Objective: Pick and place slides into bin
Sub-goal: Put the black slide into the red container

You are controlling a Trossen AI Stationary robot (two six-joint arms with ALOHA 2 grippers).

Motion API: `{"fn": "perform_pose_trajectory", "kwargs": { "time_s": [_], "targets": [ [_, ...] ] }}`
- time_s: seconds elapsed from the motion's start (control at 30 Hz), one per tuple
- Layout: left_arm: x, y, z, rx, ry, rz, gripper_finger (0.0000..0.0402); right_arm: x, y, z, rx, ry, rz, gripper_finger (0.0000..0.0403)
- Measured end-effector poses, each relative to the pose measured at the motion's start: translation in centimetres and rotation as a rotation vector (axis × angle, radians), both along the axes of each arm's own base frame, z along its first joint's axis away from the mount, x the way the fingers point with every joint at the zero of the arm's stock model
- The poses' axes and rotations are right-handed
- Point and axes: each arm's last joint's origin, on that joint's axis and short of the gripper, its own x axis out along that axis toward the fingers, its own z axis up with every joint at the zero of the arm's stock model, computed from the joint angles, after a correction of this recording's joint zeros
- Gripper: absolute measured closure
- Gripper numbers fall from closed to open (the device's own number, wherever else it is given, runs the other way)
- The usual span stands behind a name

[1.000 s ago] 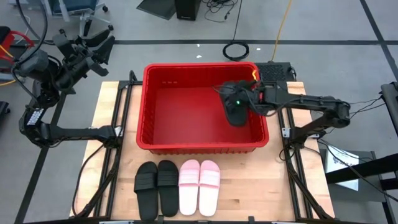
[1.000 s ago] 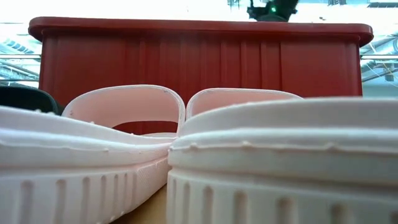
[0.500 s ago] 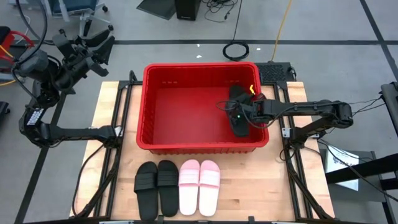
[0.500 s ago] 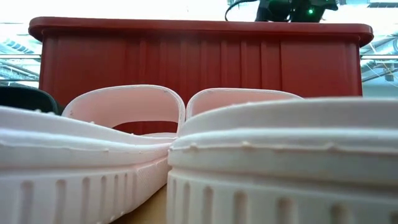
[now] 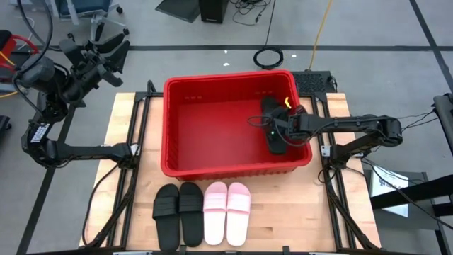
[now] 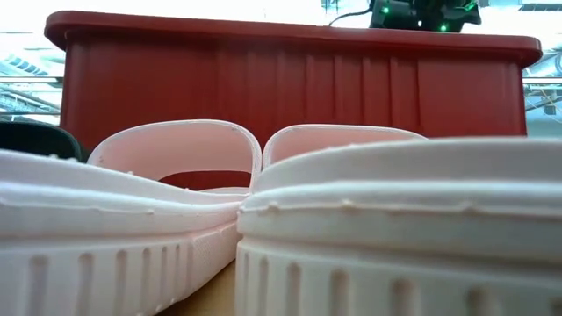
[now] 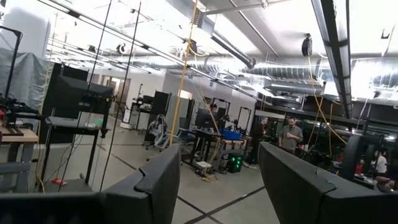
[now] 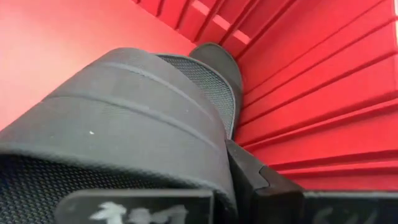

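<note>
The right gripper (image 5: 277, 134) reaches inside the bin (image 5: 212, 170) at its right side, jaws clamped on a black slide (image 5: 272, 122); the right wrist view shows that slide's wide strap (image 8: 124, 130) filling the frame, its toe end close against the ribbed red wall (image 8: 323, 93); the slide lies lengthwise along that wall, which crowds the gripper on one side, while the red floor (image 5: 212, 127) beside it is bare; the bin sits on the wooden tabletop (image 5: 127, 142); in front of it, near the tabletop's front edge, four slides stand in a row, touching side by side: a black pair (image 5: 178, 214) on the left, a pink pair (image 5: 227, 212) on the right; in the low view the pink slides (image 6: 351, 228) loom large and hide most of the bin's front wall (image 6: 290, 88); the left gripper (image 5: 106, 57) is raised off the tabletop's far left corner, jaws half open and holding nothing; its wrist view looks out into the room, where people (image 7: 289, 135) stand far off; a coiled cable (image 5: 269, 58) lies on the floor beyond the bin.
</note>
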Motion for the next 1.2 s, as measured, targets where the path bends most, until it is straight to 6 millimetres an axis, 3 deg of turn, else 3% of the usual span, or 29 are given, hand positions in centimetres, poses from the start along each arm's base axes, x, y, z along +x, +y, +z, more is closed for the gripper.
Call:
{"fn": "perform_pose_trajectory", "kwargs": {
  "time_s": [0.57,0.8,1.03,1.2],
  "targets": [
    [0.0,0.0,0.0,-0.005,-0.006,0.004,0.0188,-0.8,-2.8,0.0,0.087,0.112,0.113,0.0399],
    [-0.2,-0.1,0.0,-0.009,-0.014,0.001,0.0188,-0.9,-2.8,-0.3,0.094,0.139,0.132,0.0399],
    [-0.3,-0.1,0.1,-0.008,-0.024,0.001,0.0188,-2.1,-2.4,-2.7,0.106,0.17,0.1,0.0399],
    [-0.3,-0.1,0.1,-0.004,-0.026,0.004,0.0188,-2.0,-1.7,-3.1,0.071,0.175,0.129,0.0399]
  ]
}}
